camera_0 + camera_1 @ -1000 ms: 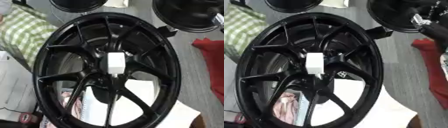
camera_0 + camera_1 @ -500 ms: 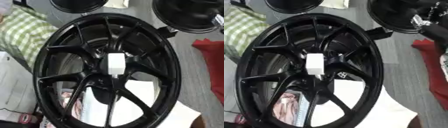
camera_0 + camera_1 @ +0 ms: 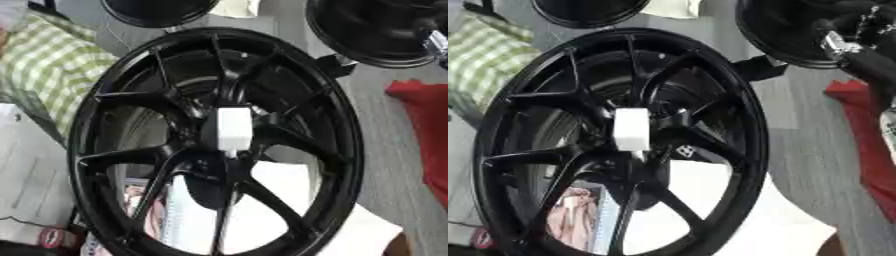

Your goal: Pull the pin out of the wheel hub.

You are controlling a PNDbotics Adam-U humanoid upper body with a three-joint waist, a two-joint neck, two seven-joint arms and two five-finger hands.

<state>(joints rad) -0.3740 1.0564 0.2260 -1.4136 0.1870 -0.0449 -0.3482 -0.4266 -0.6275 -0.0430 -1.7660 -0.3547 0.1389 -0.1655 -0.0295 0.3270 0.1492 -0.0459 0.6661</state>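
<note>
Glossy black multi-spoke wheel hub (image 3: 131, 155) fills my view, white block-shaped pin (image 3: 233, 129) seated at its centre. My right arm (image 3: 859, 55) shows at two o'clock; hand state: cannot tell.

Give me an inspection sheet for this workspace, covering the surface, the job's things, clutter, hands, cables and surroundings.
Surface: grey floor or table, mostly hidden under the wheel.
Job's things: black spoked wheel fills the view; a white block-shaped pin sticks out of its hub, not yet pulled.
Clutter: green checked cloth at upper left, red cloth at right, white sheets and printed paper under the spokes.
Hands: left hand not seen; the black and silver right hand shows at upper right in the right eye view.
Cables: a thin dark line on the white sheet at lower left, possibly a cable.
Surroundings: two more black round parts at the top.
</note>
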